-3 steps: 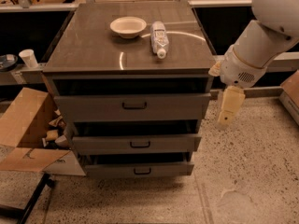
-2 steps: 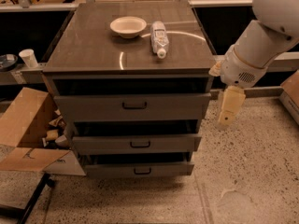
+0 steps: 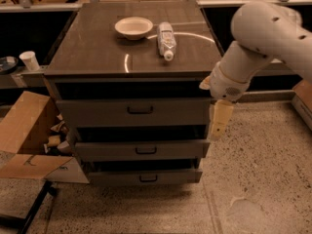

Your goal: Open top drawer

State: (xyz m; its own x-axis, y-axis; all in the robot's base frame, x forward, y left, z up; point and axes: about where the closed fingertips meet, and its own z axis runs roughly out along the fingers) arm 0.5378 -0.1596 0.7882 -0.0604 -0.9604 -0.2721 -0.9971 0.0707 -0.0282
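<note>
Gripper [image 3: 220,122] right of centre, hanging downward from white arm [image 3: 263,43], just beside right front corner of cabinet [image 3: 87,57]; whether spread or pressed together cannot be told. Top drawer [image 3: 97,113] mid-frame, black handle [image 3: 140,110] well left of gripper. Speckled floor [image 3: 258,179] spreads right of and below gripper. On cabinet top: bowl [image 3: 133,27], plastic bottle [image 3: 166,39] lying flat. Cardboard box [image 3: 24,130] lower left; paper cup [image 3: 29,60] at left edge.
</note>
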